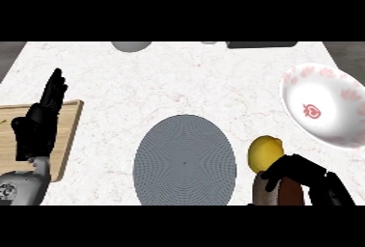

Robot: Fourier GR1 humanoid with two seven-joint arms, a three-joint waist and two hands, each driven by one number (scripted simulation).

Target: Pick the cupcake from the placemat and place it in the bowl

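A yellow lemon shows just right of the grey round placemat (185, 161), off its edge. My right hand (303, 176) is curled round the brown cupcake and hides most of it. The white bowl (324, 107) with red flower marks stands at the right, beyond the hand. My left hand (41, 120) rests open at the left edge, fingers pointing up.
A wooden board (68, 135) lies at the left under my left hand. A grey round object (130, 46) and a dark flat object (261, 44) sit at the counter's far edge. The counter is white marble.
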